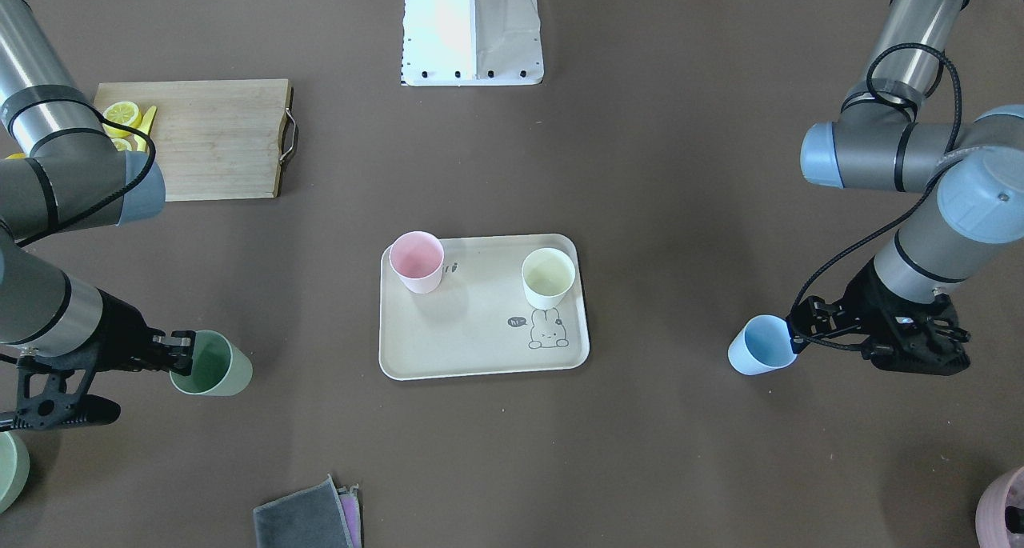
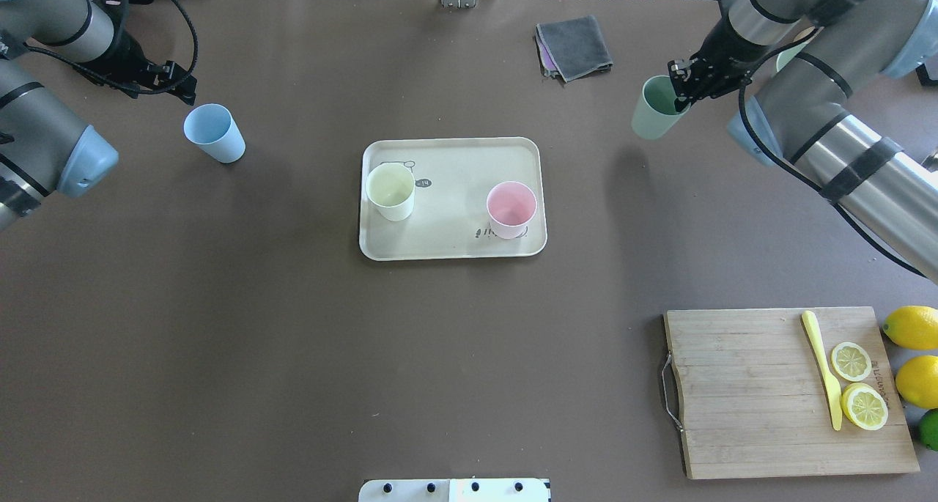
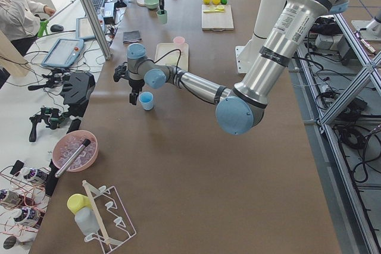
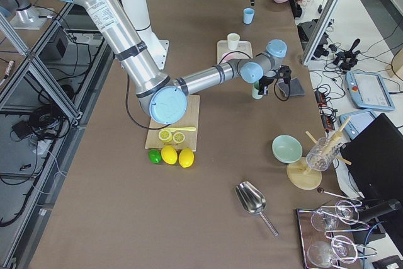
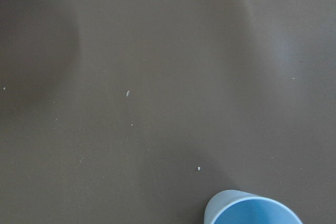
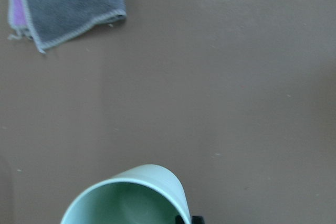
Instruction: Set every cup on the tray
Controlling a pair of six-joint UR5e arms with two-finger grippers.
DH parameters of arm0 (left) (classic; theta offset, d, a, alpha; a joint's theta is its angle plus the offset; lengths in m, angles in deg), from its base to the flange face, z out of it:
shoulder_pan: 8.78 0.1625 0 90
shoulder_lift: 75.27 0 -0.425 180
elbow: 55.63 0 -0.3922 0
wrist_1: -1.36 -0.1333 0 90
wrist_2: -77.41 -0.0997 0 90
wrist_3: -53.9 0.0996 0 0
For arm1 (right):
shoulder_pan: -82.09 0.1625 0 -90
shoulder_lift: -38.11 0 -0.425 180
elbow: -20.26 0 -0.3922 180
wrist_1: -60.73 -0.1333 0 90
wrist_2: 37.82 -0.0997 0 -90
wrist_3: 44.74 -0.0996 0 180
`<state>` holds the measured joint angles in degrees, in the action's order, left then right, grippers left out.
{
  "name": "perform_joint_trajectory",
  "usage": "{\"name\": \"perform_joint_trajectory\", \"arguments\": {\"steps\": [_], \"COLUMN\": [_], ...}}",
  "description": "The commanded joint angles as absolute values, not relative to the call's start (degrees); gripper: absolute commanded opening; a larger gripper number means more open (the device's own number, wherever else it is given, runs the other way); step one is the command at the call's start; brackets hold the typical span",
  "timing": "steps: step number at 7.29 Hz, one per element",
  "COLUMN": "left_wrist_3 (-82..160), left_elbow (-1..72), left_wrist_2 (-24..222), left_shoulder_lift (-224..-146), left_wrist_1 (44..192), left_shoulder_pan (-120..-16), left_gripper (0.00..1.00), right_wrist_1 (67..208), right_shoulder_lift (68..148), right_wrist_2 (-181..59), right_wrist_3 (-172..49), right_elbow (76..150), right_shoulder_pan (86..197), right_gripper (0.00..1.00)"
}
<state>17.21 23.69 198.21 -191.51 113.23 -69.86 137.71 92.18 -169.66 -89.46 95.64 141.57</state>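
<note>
The beige tray (image 1: 480, 348) lies mid-table and holds the pink cup (image 1: 416, 262) and the cream-white cup (image 1: 549, 278), both upright. My right gripper (image 1: 182, 353) is shut on the rim of the sage green cup (image 1: 212, 362) and holds it above the table, off to one side of the tray; the cup fills the bottom of the right wrist view (image 6: 126, 198). The light blue cup (image 1: 762, 345) stands on the table on the tray's other side. My left gripper (image 1: 802, 326) is open right beside its rim. The left wrist view shows only the cup's edge (image 5: 252, 211).
A wooden cutting board (image 2: 740, 392) with lemon slices and a yellow knife lies near my right side, with whole lemons (image 2: 912, 327) beside it. A folded grey cloth (image 2: 575, 45) lies at the far edge. A pale green bowl (image 1: 10, 468) and a pink bowl (image 1: 1004, 504) sit at the far corners.
</note>
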Motion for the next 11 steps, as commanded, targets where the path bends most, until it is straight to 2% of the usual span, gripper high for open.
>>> {"name": "perform_joint_trajectory", "arguments": {"steps": [1, 3, 4, 5, 7, 9, 10, 11], "left_wrist_3": [17.0, 16.8, 16.8, 16.7, 12.7, 4.6, 0.2, -2.5], "left_elbow": [22.8, 21.2, 20.5, 20.7, 21.4, 21.3, 20.6, 19.5], "left_wrist_2": [198.3, 198.9, 199.0, 199.1, 204.6, 205.6, 204.9, 204.9], "left_shoulder_lift": [-190.1, -190.7, -191.0, -191.0, -194.5, -201.2, -204.3, -206.6], "left_wrist_1": [114.9, 115.5, 115.6, 115.6, 114.8, 113.0, 113.0, 113.0], "left_shoulder_pan": [-68.1, -67.1, -67.0, -66.9, -66.8, -65.3, -62.4, -60.3], "left_gripper": [0.89, 0.84, 0.57, 0.01, 0.0, 0.0, 0.0, 0.0], "right_wrist_1": [138.4, 138.4, 138.3, 138.3, 138.3, 138.3, 138.3, 138.3], "right_shoulder_lift": [85.6, 82.4, 82.3, 81.9, 81.9, 81.9, 82.0, 82.0], "right_wrist_2": [-168.4, -163.5, -163.2, -162.5, -160.6, -158.3, -158.3, -158.3], "right_wrist_3": [-100.2, -104.8, -105.3, -105.6, -105.8, -105.8, -105.7, -105.7], "right_elbow": [95.4, 95.0, 95.0, 95.0, 95.0, 95.0, 95.0, 95.1], "right_shoulder_pan": [136.0, 132.4, 131.0, 129.8, 128.1, 126.8, 126.7, 126.8], "right_gripper": [0.0, 0.0, 0.0, 0.0, 0.0, 0.0, 0.99, 1.0]}}
